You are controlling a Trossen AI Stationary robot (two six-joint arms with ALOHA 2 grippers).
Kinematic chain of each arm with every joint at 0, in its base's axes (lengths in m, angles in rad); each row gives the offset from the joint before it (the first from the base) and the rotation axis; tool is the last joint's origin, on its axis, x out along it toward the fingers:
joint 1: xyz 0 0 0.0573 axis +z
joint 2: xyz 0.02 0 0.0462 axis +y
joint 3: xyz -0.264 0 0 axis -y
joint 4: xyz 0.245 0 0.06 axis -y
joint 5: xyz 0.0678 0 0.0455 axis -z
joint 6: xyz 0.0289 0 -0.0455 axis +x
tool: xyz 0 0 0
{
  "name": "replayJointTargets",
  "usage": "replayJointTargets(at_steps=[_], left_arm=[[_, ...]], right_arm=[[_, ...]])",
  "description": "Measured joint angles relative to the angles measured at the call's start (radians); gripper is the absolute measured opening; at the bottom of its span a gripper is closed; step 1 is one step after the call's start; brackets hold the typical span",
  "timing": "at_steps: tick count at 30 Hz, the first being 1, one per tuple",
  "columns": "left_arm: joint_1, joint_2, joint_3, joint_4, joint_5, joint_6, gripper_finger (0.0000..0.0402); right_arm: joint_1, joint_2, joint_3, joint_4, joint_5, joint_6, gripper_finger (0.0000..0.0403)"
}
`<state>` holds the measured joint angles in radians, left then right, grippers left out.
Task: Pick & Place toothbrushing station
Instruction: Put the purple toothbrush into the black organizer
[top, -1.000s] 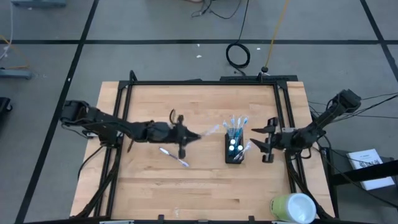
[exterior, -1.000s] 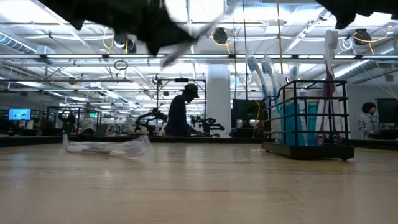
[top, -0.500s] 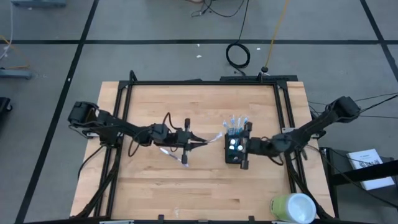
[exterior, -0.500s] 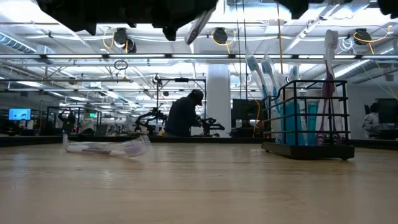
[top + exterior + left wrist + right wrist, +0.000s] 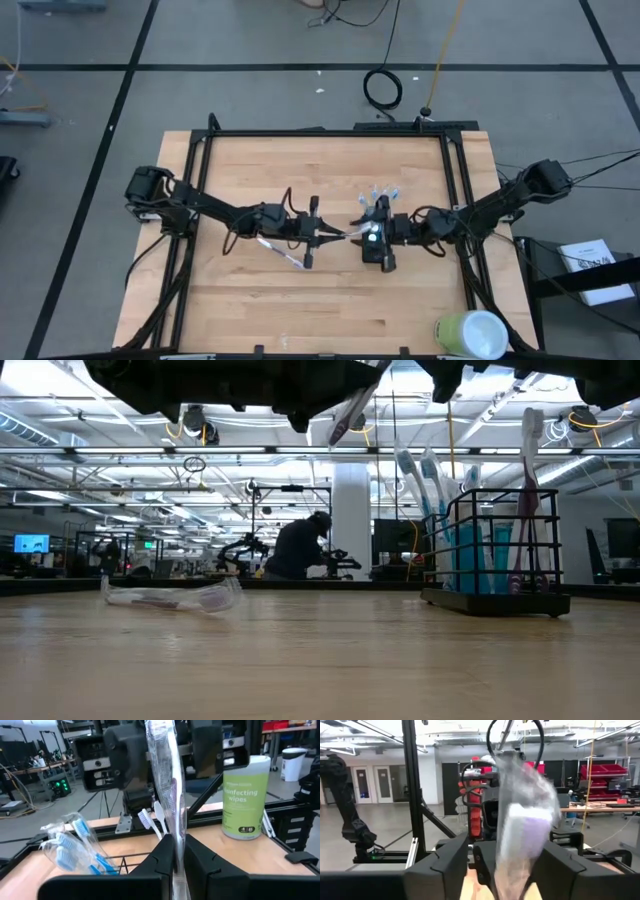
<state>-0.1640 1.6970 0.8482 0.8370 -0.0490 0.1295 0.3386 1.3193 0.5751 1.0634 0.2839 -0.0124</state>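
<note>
Now, wrapped toothbrush [image 5: 343, 236] tilted, toward holder [image 5: 376, 243].

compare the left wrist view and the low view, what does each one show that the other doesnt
Only the left wrist view shows the left gripper shut on the wrapped toothbrush, and the wipes canister at the table edge. Only the low view shows a second wrapped toothbrush lying flat on the table and a person in the room behind. Both show the wire-mesh holder with toothbrushes standing in it.

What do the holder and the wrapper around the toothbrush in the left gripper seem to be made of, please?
Holder: looks like black-coated metal wire, thin rigid bars forming an open cage. Wrapper: probably clear, glossy plastic film; the toothbrush shows through it, and it crinkles and catches light.
</note>
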Motion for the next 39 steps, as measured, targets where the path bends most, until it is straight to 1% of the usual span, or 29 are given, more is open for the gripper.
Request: replayJointTargets(at_steps=[6,18,20,23,25,27,32,36,39], left_arm=[[0.000,0.000,0.000,-0.002,-0.003,-0.001,0.0020],[0.002,0.000,0.000,-0.002,-0.003,-0.013,0.0029],[0.002,0.000,0.000,-0.002,-0.003,-0.034,0.0030],[0.002,0.000,0.000,-0.002,-0.005,-0.080,0.0039],[0.002,0.000,0.000,-0.002,-0.012,-0.114,0.0057],[-0.002,0.000,0.000,-0.002,-0.014,-0.120,0.0083],[-0.029,0.000,0.001,-0.002,-0.018,-0.112,0.0166],[-0.041,-0.018,0.001,-0.017,-0.019,-0.109,0.0220],[-0.044,-0.069,0.001,-0.112,-0.013,-0.070,0.0247]], right_arm=[[0.000,0.000,0.000,-0.006,-0.001,-0.026,0.0137],[0.000,0.000,0.000,-0.016,-0.001,-0.062,0.0017],[0.001,0.000,0.000,-0.016,-0.001,-0.062,0.0009],[0.001,0.000,0.000,-0.016,0.000,-0.053,0.0014],[0.001,-0.003,0.000,-0.019,0.000,-0.053,0.0015],[0.001,-0.007,0.000,-0.020,0.000,-0.053,0.0011],[0.001,-0.021,0.000,-0.035,0.001,-0.055,0.0009],[0.007,-0.075,-0.001,-0.104,0.029,-0.050,0.0010],[0.034,-0.142,-0.002,-0.176,0.037,-0.003,0.0008]])
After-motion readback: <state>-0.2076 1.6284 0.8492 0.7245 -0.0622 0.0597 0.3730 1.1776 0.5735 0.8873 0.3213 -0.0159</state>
